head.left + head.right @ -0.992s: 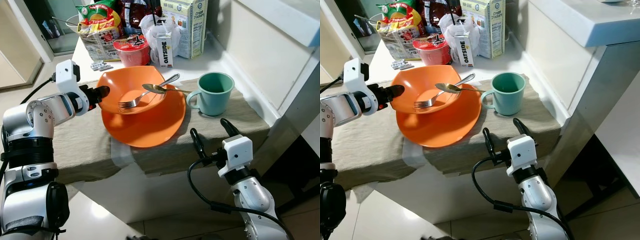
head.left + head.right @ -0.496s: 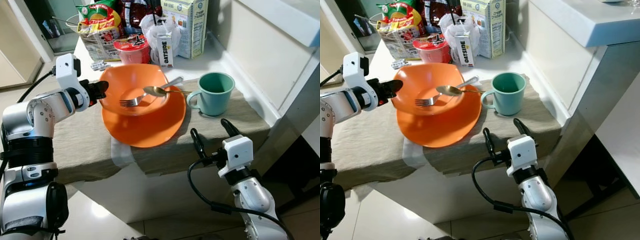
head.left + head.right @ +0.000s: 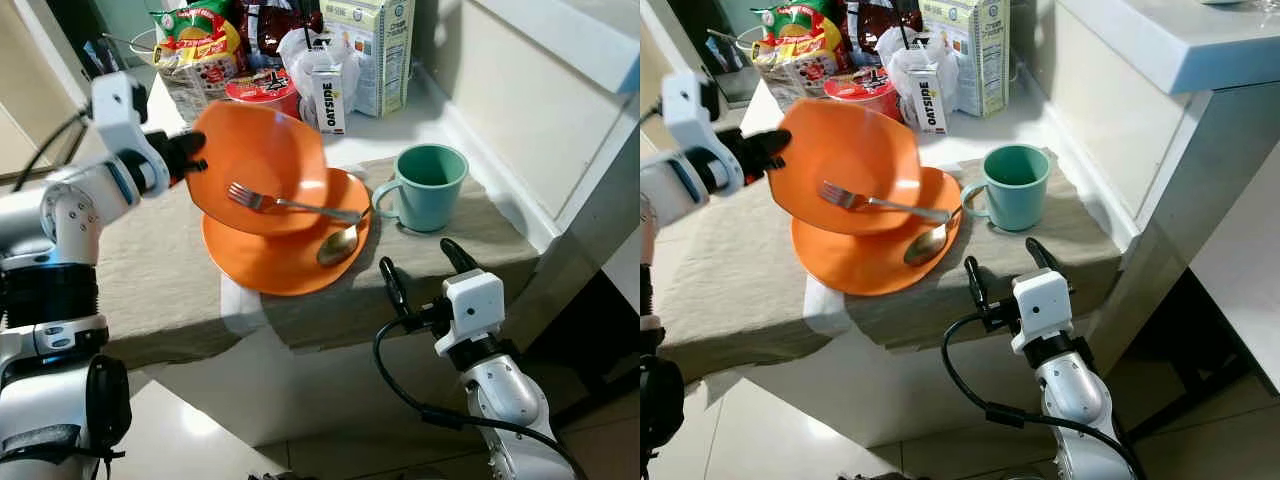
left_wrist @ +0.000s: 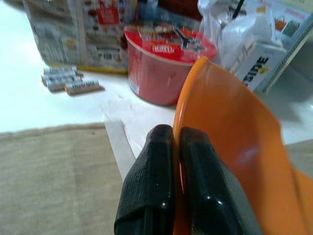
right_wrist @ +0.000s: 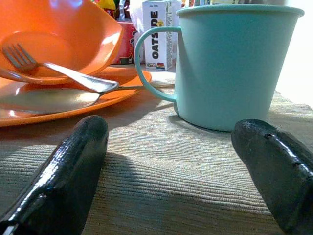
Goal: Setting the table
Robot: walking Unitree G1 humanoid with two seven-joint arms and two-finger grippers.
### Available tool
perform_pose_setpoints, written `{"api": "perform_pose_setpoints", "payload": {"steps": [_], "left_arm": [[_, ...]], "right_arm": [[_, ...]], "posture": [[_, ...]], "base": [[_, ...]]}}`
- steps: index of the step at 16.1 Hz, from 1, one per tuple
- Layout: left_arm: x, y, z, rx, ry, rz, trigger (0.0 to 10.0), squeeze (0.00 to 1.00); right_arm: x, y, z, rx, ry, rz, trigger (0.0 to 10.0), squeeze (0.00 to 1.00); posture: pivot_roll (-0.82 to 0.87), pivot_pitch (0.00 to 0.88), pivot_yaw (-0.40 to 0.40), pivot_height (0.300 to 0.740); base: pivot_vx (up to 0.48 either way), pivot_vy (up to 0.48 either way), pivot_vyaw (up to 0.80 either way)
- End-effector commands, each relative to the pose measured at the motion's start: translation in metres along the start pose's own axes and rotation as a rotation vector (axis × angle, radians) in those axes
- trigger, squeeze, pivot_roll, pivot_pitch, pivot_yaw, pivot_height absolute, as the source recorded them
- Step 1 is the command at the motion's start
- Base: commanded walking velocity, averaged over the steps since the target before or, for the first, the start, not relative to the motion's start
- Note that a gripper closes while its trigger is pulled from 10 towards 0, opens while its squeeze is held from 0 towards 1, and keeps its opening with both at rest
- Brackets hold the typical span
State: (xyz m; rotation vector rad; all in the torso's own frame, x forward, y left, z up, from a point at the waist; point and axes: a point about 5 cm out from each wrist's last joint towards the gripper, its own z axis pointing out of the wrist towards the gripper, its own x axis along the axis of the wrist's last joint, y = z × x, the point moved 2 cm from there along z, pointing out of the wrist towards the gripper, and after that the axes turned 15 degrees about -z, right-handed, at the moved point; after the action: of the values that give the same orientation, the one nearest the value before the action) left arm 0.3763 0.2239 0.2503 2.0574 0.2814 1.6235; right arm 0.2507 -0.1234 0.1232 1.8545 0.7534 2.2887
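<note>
1. Left gripper pinches the rim of the tilted bowl, raised over the plate.
2. Fork inside bowl; spoon on plate.
3. Right gripper, fingers wide apart, near the mug.

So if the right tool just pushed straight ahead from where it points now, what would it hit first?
Most likely the teal mug. The open right tool sits low at the cloth's near edge, aimed at the mug's base; depth is unclear.
</note>
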Motion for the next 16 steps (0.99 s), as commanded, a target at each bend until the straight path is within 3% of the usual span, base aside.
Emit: {"api": "perform_pose_setpoints", "payload": {"steps": [1,5,11,16], "left_arm": [[0.010,-0.001,-0.004,0.017,0.038,0.033,0.0,0.00],[0.011,-0.004,-0.003,0.034,0.052,0.052,0.0,0.00],[0.027,-0.008,-0.004,0.091,0.168,0.146,0.0,0.00],[0.044,0.008,-0.009,0.079,0.300,0.315,0.0,0.00]], "right_arm": [[-0.024,-0.008,-0.007,0.039,-0.128,-0.003,10.0,0.00],[-0.026,-0.008,-0.008,0.037,-0.135,-0.001,10.0,0.00],[-0.032,-0.009,-0.011,0.039,-0.147,0.000,10.0,0.00],[-0.036,-0.008,-0.012,0.039,-0.155,0.001,10.0,0.00]], "posture": [[-0.15,0.053,0.150,0.740],[-0.15,0.055,0.153,0.740],[-0.15,0.060,0.152,0.740],[-0.15,0.070,0.152,0.740]], "base": [[0.000,0.000,0.00],[0.000,0.000,0.00],[0.000,0.000,0.00],[0.000,0.000,0.00]]}}
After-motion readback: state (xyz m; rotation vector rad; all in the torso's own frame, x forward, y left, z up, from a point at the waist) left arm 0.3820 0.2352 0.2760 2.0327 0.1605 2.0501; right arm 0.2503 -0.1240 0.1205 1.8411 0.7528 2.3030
